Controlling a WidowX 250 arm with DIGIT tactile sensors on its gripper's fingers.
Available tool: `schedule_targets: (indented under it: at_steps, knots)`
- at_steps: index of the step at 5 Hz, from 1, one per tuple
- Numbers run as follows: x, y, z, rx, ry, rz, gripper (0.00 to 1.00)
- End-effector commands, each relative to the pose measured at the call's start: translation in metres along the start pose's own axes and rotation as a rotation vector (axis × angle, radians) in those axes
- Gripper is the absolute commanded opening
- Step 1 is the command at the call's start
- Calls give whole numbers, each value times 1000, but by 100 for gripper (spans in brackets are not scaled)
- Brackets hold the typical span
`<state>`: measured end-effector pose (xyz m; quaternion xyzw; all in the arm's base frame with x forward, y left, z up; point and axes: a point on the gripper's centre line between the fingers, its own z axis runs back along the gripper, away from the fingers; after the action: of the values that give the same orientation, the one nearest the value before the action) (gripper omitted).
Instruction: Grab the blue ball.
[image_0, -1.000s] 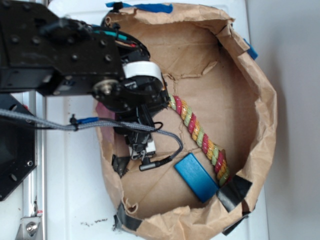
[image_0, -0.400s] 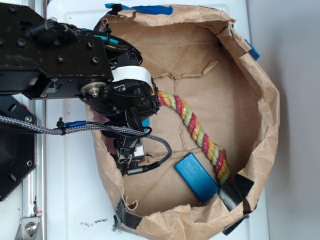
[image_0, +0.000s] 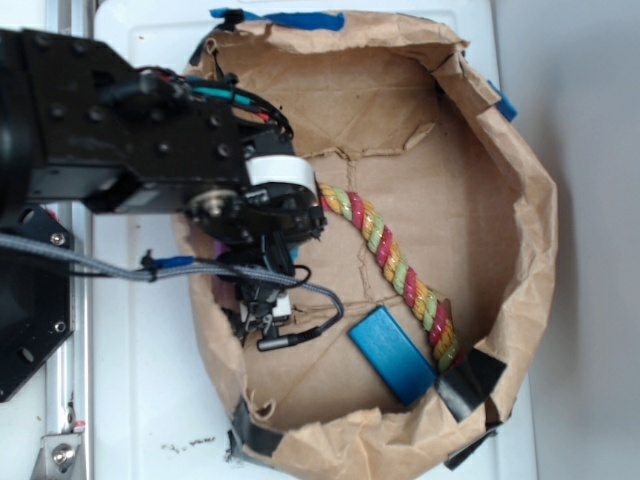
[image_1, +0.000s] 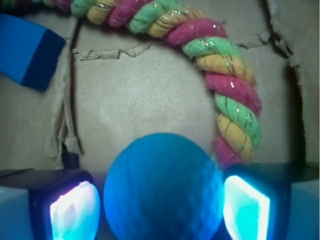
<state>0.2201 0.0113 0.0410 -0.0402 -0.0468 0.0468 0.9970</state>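
Tool (image_1: 162, 207) sat w/ its two lit pads (image_1: 246, 206) either side of the blue ball (image_1: 164, 187), at abt 9 and 3 o'clock of it in the wrist view. Pads looked right up against the ball or nearly so, but contact wasn't clear on either side, so can't tell whether the tool was clenched on it or only straddling it.

In the exterior view the ball itself was hidden under the arm and wrist (image_0: 255, 205); the tool end pointed down into the paper-lined basket (image_0: 530, 240) near its 9 o'clock wall. Ball lay on the brown paper floor, inside the curve of the rope.

Out from there: the braided rope (image_1: 220, 80), red/yellow/green, curled round the ball from 12 to 3 o'clock in the wrist view, its near end just beside the ball and maybe touching the 3 o'clock pad's side. The flat blue block (image_1: 27, 52) lay well apart at 10 o'clock, not in the way. Basket stood on the white worktop (image_0: 150, 400).

Progress, as a judgement: approach and lining-up done, ball centred betw. the pads. Left: close in a firm squeeze, then lift clear. Rope end close by could snag on the way up.
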Motion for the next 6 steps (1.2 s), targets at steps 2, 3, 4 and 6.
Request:
schedule_targets:
  at_steps: [2,3,4,6]
  knots:
    - [10,-6,1,-1,-27,-41,0]
    - [11,-1,6,-3,-30,-36,0]
    - [16,7,27,-4,-53,-20,0]
    - [24,22,112,-61,-100,20,0]
